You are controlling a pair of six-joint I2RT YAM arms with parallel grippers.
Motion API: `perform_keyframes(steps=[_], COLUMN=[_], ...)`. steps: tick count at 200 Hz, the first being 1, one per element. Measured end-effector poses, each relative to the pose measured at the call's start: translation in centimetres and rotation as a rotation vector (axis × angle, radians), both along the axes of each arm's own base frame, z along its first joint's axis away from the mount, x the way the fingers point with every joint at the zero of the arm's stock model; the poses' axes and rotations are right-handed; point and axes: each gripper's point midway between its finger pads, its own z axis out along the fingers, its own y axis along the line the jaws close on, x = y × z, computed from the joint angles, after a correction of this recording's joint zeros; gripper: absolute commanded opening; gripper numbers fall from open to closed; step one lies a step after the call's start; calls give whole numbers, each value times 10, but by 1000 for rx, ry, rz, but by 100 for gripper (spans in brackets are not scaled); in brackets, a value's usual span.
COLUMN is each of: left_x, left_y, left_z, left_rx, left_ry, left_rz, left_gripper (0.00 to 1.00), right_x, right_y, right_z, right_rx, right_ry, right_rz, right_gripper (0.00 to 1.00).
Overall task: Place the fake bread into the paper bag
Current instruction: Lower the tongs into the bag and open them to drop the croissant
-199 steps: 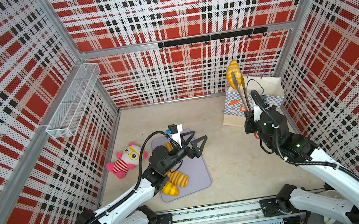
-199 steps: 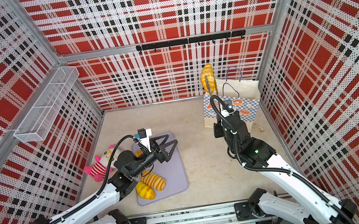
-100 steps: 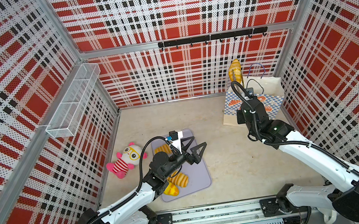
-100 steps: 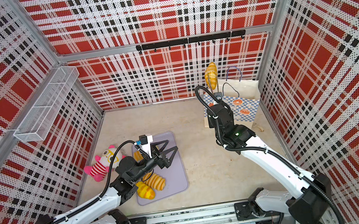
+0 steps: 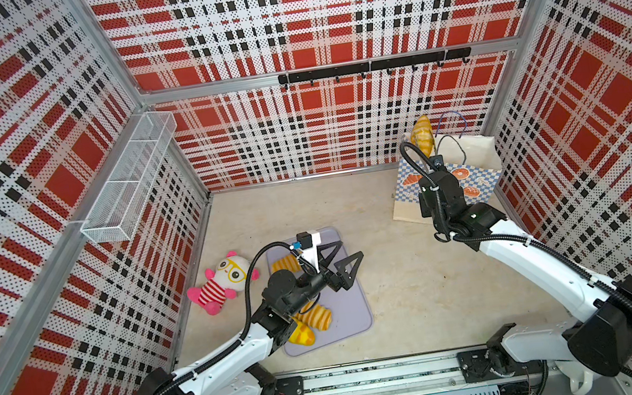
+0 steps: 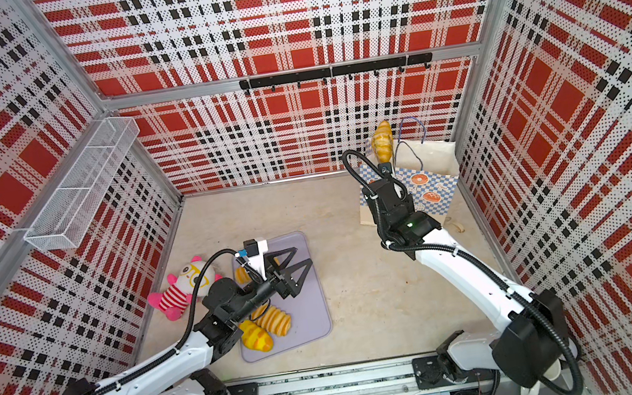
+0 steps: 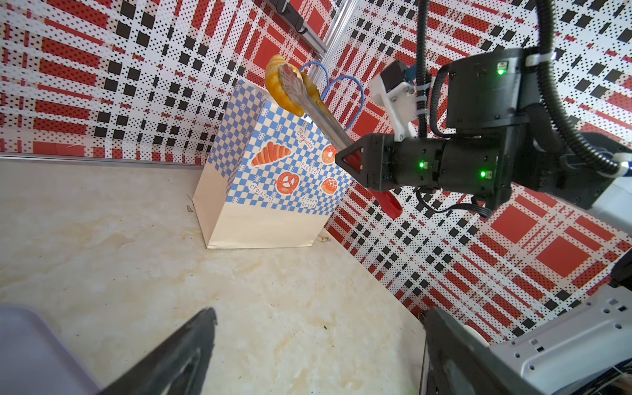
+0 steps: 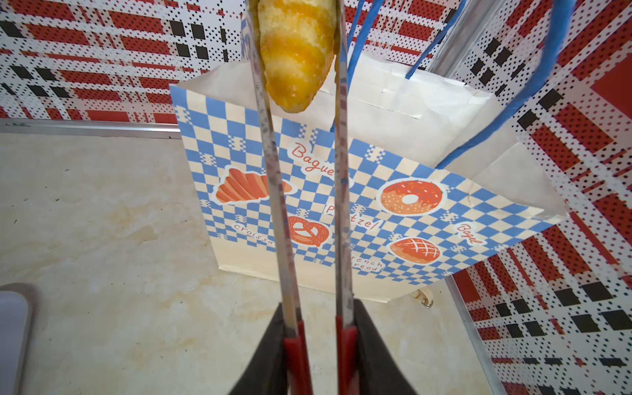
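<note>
My right gripper (image 8: 316, 307) is shut on the red handles of metal tongs (image 8: 273, 191). The tong tips pinch a golden ridged fake bread (image 8: 295, 51), also visible in both top views (image 5: 422, 135) (image 6: 382, 143). It hangs above the left edge of the paper bag's (image 8: 376, 205) open top. The checkered bag (image 5: 471, 181) stands at the back right. Three more breads (image 5: 316, 318) (image 5: 300, 335) (image 5: 286, 263) lie on the lilac tray (image 5: 348, 320), partly hidden by my left arm. My left gripper (image 5: 351, 249) (image 7: 318, 313) hovers open and empty over the tray.
A pink-and-white striped plush doll (image 5: 225, 280) lies left of the tray. A wire basket (image 5: 128, 187) hangs on the left wall and a black hook rail (image 5: 371, 67) on the back wall. Bare beige floor (image 5: 393, 280) lies between tray and bag.
The right arm has come down a little by the bag, still holding the tongs and bread at its top edge. The left gripper has sunk a little over the tray, still open.
</note>
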Motion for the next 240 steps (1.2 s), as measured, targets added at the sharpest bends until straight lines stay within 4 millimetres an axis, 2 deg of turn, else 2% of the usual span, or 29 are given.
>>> perform_keyframes(steps=[115, 240], left_x=[5, 13], left_y=[5, 14], left_z=[2, 1], left_rx=[-17, -34], left_ry=[8, 34], left_rz=[29, 65], left_gripper=[98, 98], right_x=[1, -11], right_y=[3, -2], right_z=[-3, 19], right_rx=[14, 51], right_ry=[17, -37], right_rz=[12, 18], right_gripper=[41, 44])
